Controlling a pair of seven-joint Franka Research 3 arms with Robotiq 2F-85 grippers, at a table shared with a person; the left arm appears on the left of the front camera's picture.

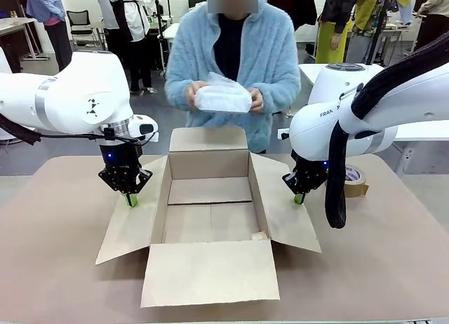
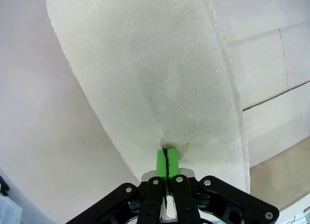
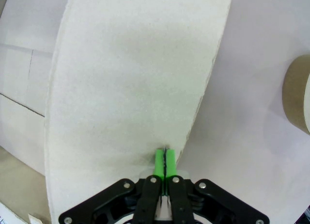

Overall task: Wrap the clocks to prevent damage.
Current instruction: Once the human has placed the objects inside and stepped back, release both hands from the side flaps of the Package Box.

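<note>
I'm watching the bundle (image 1: 223,97), the clocks in their whitish bubble wrap. The person's hands (image 1: 191,92) are holding it at chest height, one at each end. It is hanging above and just beyond the far flap (image 1: 208,138) of the open box (image 1: 209,164).

Its long axis is running side to side, parallel to the box's far wall. It is lying near the midline between my two arms and well apart from both. I judge neither arm clearly nearer, and only the hands are touching it.

My left gripper (image 1: 130,199) is pointing down at the left flap (image 1: 133,229). In the left wrist view its green pads (image 2: 162,162) are clenched together, with only a thin dark line between them and their tips against the cardboard. My right gripper (image 1: 299,197) is doing the same on the right flap (image 1: 291,222), with its pads closed near that flap's outer edge. I cannot tell whether either pair is pinching cardboard or only pressing on it.

I'm reading the next move as the person's: lowering the bundle toward me and down into the box. My fingers seem to be pinning the side flaps outward so the opening is clear. A tape roll (image 1: 356,180) is sitting on the table (image 1: 56,268) beyond the right flap.
</note>
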